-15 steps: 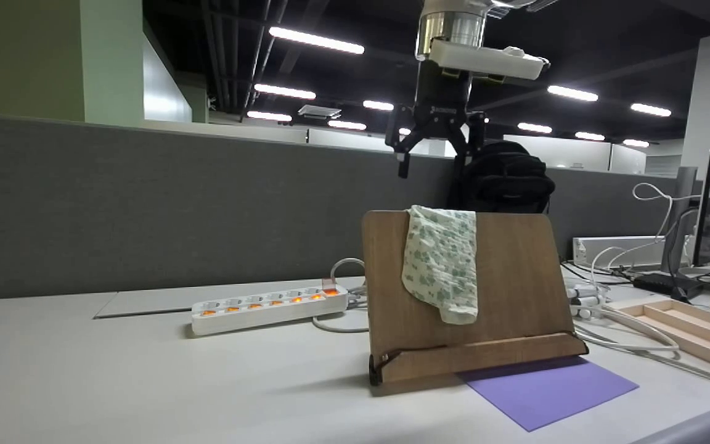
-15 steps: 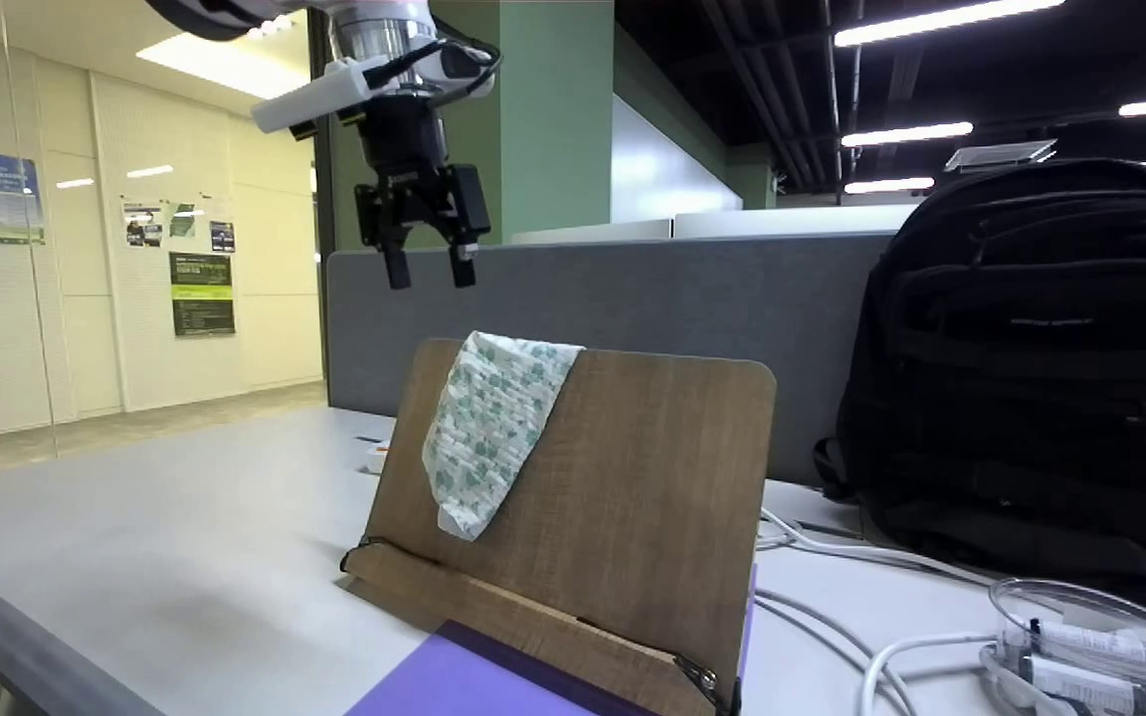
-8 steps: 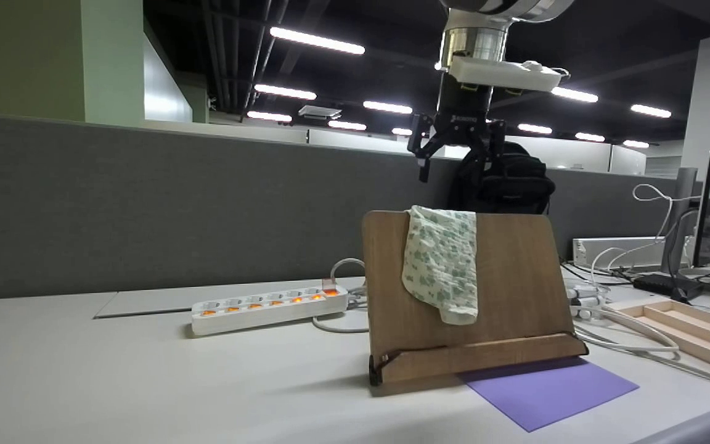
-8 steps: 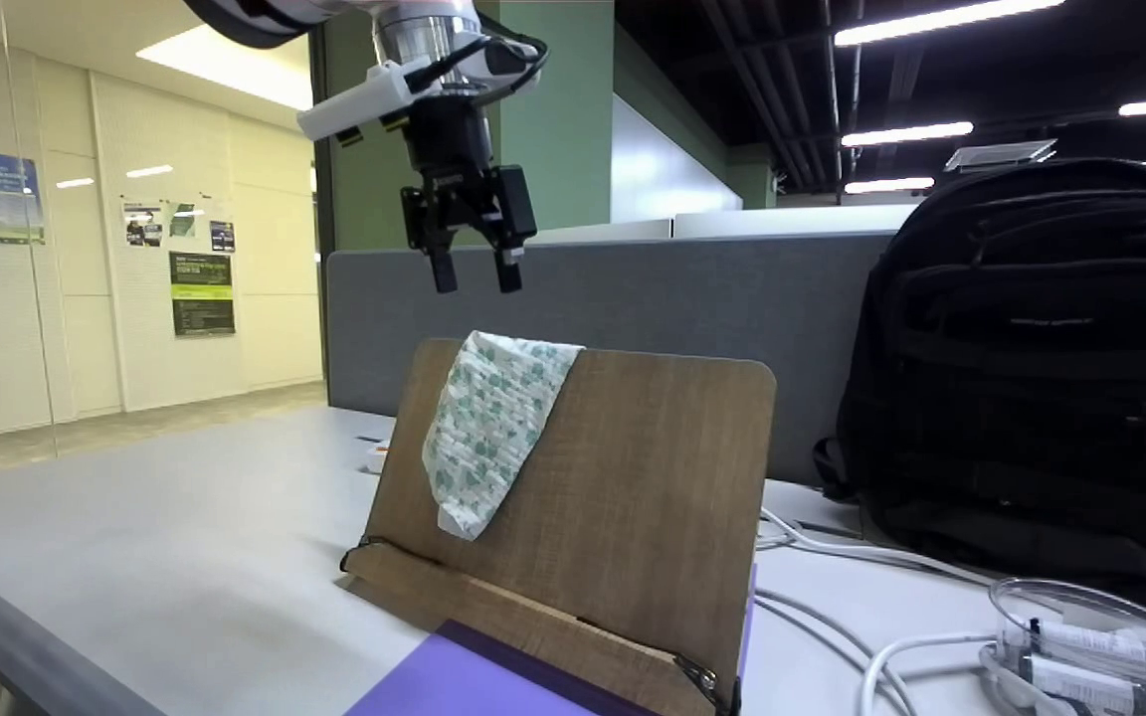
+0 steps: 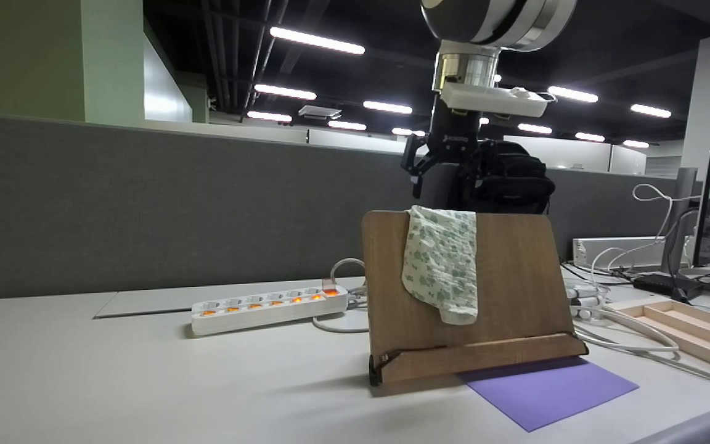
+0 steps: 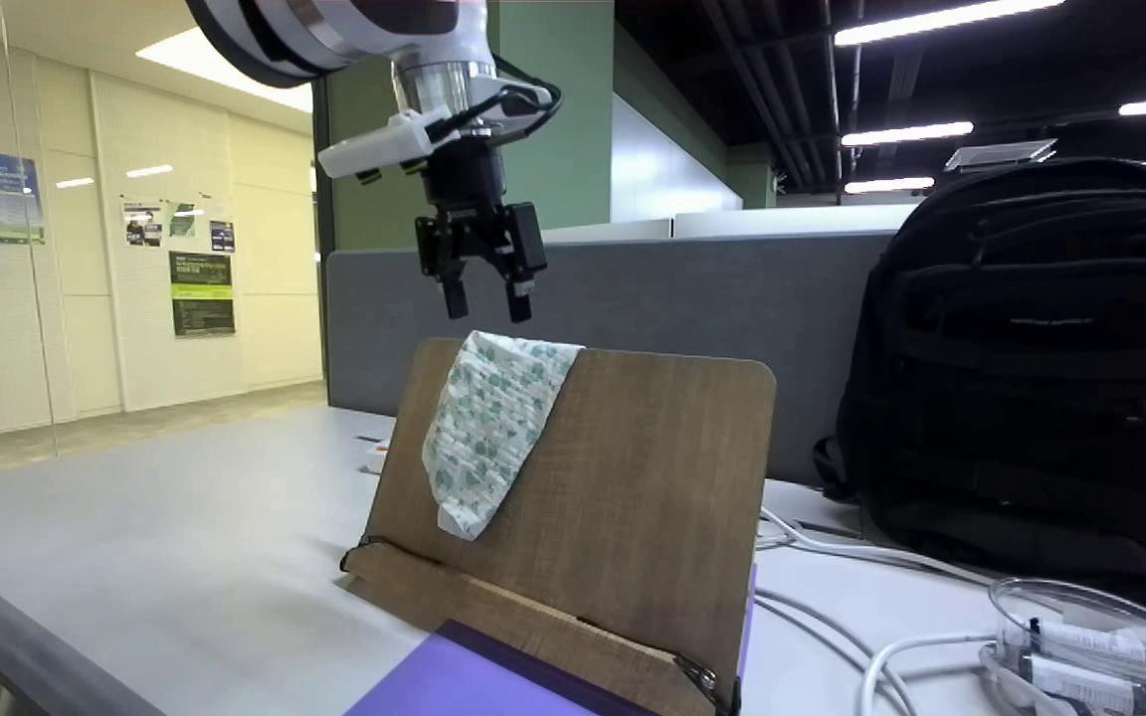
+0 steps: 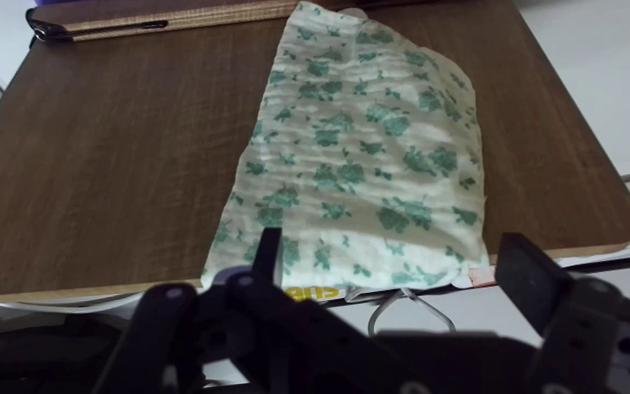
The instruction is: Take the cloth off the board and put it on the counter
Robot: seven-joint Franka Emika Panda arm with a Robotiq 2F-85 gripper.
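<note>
White-and-black arm (image 6: 369, 38) hangs in from overhead as I look up at it. Bright metal wrist (image 6: 434, 89) below, near vertical, slight lean. Black pincer (image 6: 488, 306) under that, in line with it, pointing down, fingers (image 7: 534, 279) spread well apart and ending about level.

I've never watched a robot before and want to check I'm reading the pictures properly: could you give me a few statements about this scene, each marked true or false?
1. The cloth hangs over the top edge of the board. True.
2. The gripper is clutching the cloth. False: the gripper is open, above the cloth.
3. A purple sheet sticks out in front of the board. True.
4. The power strip is unlit. False: several orange lights glow on the power strip.
5. There is a black backpack. True.
</note>
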